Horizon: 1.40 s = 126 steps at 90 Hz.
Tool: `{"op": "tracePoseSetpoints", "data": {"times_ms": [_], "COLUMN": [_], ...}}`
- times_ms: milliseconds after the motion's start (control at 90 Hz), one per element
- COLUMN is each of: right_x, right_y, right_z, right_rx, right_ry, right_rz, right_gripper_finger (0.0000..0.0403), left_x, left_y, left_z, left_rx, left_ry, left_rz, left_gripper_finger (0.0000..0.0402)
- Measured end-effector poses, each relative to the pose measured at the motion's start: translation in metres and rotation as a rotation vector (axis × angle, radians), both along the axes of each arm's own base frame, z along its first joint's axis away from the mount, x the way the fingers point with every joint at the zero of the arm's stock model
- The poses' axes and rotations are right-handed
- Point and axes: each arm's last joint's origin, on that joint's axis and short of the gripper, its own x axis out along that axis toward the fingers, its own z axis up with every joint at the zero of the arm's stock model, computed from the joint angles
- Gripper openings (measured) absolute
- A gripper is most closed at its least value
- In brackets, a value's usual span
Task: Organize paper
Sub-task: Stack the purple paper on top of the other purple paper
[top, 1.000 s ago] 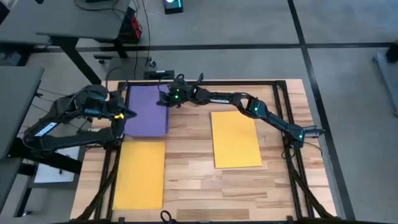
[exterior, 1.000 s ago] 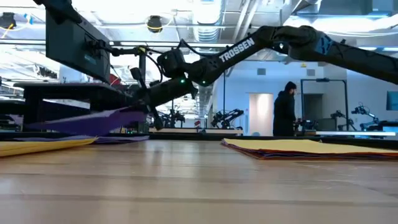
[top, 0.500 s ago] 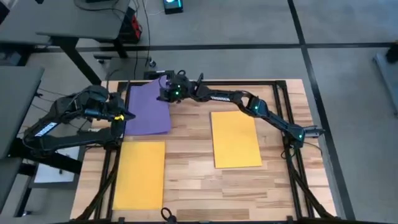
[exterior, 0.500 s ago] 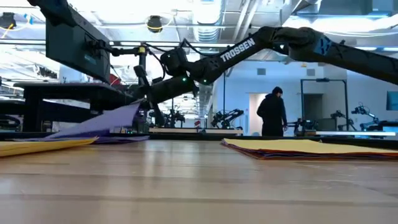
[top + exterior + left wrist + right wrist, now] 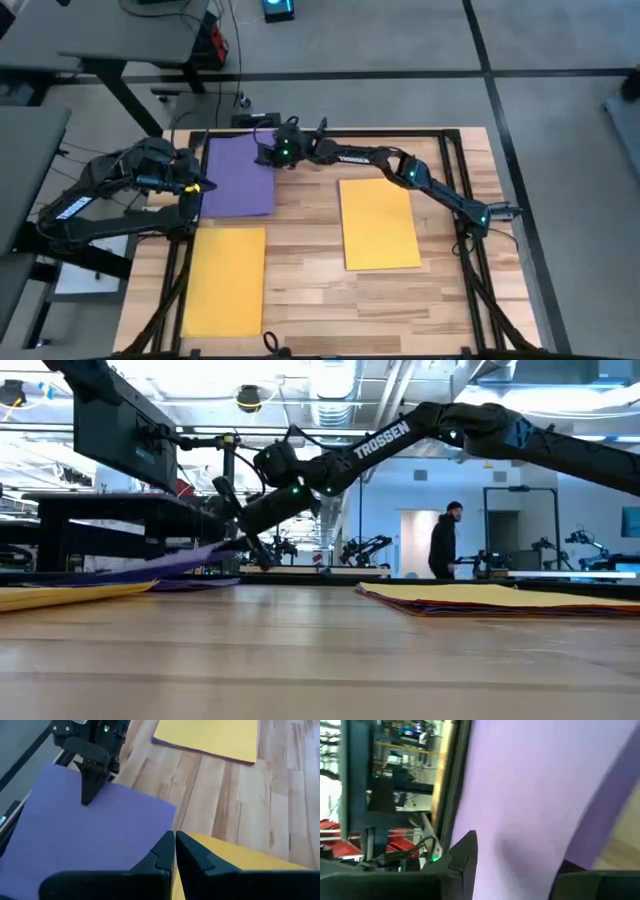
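A purple paper sheet (image 5: 238, 177) lies at the table's far left. My right gripper (image 5: 266, 158) stands open at its far right corner, and that side of the sheet (image 5: 195, 555) is a little raised. My left gripper (image 5: 206, 185) is shut at the sheet's left edge; its tips (image 5: 174, 847) stand over the purple sheet's near edge. A yellow stack (image 5: 225, 280) lies flat at the near left. A yellow-orange stack (image 5: 378, 222) lies flat right of centre. My left gripper's shut fingers are right over the purple sheet's near left part (image 5: 150, 845); whether they press on it cannot be told. My right gripper has one finger (image 5: 89, 795) pointing down onto the sheet's top near its far right corner. The purple sheet (image 5: 530, 795) fills the gap between its spread fingers, and the other finger's contact is hidden.
Black frame rails (image 5: 455, 180) run along the table's edges. A white sheet (image 5: 85, 280) lies off the table at the left. A person (image 5: 443, 540) walks in the room beyond. Bare wood lies between the two yellow stacks.
The purple sheet's right side rose with my right gripper to a steep slant, then came down again with it; it now lies lower and nearly flat. Its left side came down to the table.
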Motion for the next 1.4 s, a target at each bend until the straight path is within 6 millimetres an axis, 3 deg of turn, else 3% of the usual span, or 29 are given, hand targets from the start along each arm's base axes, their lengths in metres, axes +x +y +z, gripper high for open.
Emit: {"op": "tracePoseSetpoints", "data": {"times_ms": [244, 422, 578, 811, 1400], "right_x": [0.004, -0.002, -0.001, -0.009, -0.008], "right_y": [-0.002, 0.001, -0.002, -0.013, -0.01], "right_z": [0.011, 0.007, 0.013, 0.007, 0.011], "right_rx": [0.026, 0.071, 0.045, 0.111, 0.114], "right_ry": [-0.088, 0.054, 0.015, 0.067, 0.05], "right_rz": [-0.043, -0.007, -0.026, -0.044, 0.033], "right_gripper_finger": [0.0091, 0.0091, 0.0091, 0.009, 0.009], "left_x": [-0.001, -0.001, -0.001, -0.001, -0.001], "left_y": [0.0, 0.0, 0.0, 0.0, 0.0], "left_z": [-0.001, -0.001, -0.001, -0.001, -0.002], "left_rx": [-0.002, 0.009, 0.01, 0.024, 0.038], "left_ry": [0.014, 0.017, 0.017, 0.021, 0.035], "left_rz": [0.0, -0.006, -0.006, -0.017, -0.014], "left_gripper_finger": [0.0, 0.0, 0.0, 0.0, 0.0]}}
